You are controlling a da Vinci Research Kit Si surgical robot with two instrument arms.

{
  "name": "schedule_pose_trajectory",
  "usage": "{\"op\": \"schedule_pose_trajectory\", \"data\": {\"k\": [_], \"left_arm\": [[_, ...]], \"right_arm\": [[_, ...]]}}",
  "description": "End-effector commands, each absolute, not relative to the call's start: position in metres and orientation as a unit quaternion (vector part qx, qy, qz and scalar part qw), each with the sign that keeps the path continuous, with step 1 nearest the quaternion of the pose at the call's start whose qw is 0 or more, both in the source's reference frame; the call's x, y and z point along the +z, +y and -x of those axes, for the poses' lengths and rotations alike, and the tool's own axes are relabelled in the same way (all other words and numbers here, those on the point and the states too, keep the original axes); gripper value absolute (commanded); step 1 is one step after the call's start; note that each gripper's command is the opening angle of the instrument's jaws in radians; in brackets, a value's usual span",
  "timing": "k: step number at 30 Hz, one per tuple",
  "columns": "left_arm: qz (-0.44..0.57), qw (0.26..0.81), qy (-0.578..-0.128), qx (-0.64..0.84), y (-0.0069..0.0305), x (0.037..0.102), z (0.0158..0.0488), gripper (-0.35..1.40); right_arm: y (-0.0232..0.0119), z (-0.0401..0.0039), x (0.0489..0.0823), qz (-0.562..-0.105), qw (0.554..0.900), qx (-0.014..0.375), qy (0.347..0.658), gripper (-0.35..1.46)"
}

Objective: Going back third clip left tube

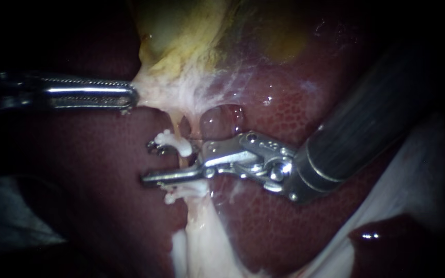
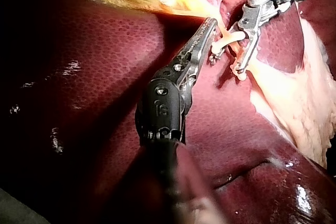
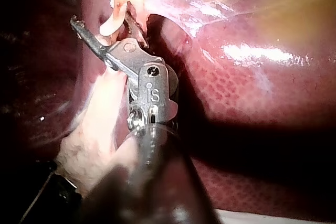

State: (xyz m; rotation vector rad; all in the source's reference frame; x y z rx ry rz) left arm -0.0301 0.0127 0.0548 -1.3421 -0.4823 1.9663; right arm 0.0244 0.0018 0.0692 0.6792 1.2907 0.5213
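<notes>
While the left instrument (image 1: 129, 98) grips the gallbladder (image 1: 181, 46) neck, the right instrument (image 1: 151, 163), jaws open astride the left tube (image 1: 183, 160) beside its white clip (image 1: 173, 143), should draw straight back without catching it.

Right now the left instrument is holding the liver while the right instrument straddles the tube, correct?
Not the liver: the endoscope view shows the left instrument holding the pale tissue at the gallbladder's end. The right instrument does straddle the tube.
</notes>
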Motion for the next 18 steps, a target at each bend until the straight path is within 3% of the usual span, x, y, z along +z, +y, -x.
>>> {"op": "schedule_pose_trajectory", "data": {"k": [1,11,18], "left_arm": [[0.518,0.349,-0.186,0.759,0.0127,0.0548,0.03,-0.35],[0.518,0.348,-0.187,0.759,0.0126,0.0548,0.0297,-0.35],[0.519,0.347,-0.189,0.758,0.0127,0.0547,0.0295,-0.35]], "right_arm": [[0.0016,-0.0241,0.0691,-0.307,0.721,0.231,0.576,0.5],[0.0005,-0.0181,0.0669,-0.253,0.777,0.15,0.557,0.5],[0.0014,-0.013,0.0622,-0.218,0.792,0.102,0.561,0.5]]}}
